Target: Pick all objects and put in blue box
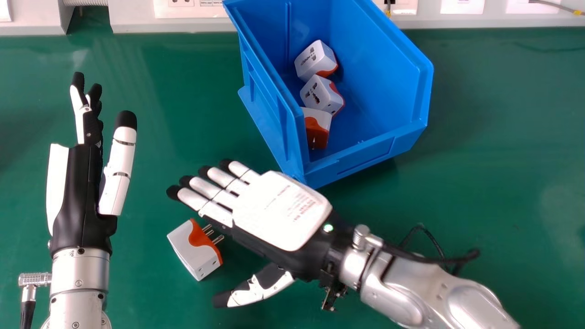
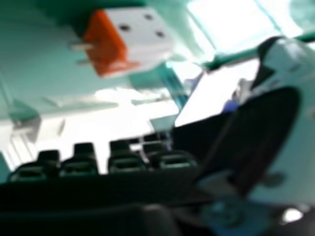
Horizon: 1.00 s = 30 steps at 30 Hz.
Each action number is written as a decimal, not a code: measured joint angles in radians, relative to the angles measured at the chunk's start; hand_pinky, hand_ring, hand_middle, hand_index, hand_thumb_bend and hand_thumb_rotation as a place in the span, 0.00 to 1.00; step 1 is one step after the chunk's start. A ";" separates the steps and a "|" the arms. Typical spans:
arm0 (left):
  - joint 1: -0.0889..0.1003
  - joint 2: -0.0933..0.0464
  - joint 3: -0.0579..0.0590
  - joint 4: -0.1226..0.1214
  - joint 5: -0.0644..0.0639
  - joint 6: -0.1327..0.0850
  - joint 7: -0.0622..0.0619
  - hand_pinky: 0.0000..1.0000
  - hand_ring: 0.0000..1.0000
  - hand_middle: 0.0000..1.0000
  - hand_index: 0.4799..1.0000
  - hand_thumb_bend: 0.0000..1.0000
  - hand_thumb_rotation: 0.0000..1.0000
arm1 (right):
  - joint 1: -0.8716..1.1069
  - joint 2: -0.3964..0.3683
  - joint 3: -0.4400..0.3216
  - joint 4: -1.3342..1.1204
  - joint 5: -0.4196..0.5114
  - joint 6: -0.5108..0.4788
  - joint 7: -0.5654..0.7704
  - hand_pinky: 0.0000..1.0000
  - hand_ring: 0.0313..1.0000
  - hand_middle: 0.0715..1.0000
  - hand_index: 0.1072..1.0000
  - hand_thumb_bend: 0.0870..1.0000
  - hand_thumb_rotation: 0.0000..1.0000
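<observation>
The white plug adapter (image 1: pixel 194 250), boxy with a wavy orange end and metal pins, lies on the green table (image 1: pixel 173 114) near the right hand (image 1: pixel 281 210), whose fingers are extended, thumb apart.

Green tabletop (image 1: pixel 502 137); white socket plates (image 1: pixel 201 11) along far edge.

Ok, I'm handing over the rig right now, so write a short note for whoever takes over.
Right hand: open, its fingers straight, just beside the loose adapter.
Left hand: open and idle at the head view's left.
Things: one white and orange adapter on the green table; three more inside the blue box.
Done: those three are in.
Left: pick up the loose one and put it in the box.
</observation>
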<state>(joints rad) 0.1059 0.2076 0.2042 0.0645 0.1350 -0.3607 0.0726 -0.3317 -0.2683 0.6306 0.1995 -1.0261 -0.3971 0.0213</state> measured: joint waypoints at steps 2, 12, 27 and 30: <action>0.001 -0.001 0.000 -0.001 0.000 0.001 0.004 0.99 1.00 1.00 1.00 0.39 1.00 | -0.026 0.007 0.012 0.025 0.000 0.003 0.019 1.00 1.00 1.00 1.00 0.36 0.58; 0.000 -0.004 -0.001 -0.012 0.000 0.003 0.014 0.99 1.00 1.00 1.00 0.40 1.00 | -0.195 0.049 0.087 0.206 -0.001 -0.013 0.080 1.00 1.00 1.00 1.00 0.37 0.57; 0.000 -0.011 -0.002 -0.015 0.002 0.006 0.016 0.99 1.00 1.00 0.99 0.40 1.00 | -0.324 0.121 0.145 0.390 -0.016 0.021 0.032 0.99 1.00 1.00 1.00 0.37 0.57; 0.000 -0.011 -0.002 -0.015 0.002 0.006 0.016 0.99 1.00 1.00 0.99 0.39 1.00 | -0.327 0.134 0.150 0.394 -0.017 0.038 0.032 0.99 1.00 1.00 1.00 0.37 0.58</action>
<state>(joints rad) 0.1060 0.1968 0.2018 0.0497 0.1371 -0.3550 0.0884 -0.6585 -0.1344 0.7809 0.5935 -1.0429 -0.3593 0.0537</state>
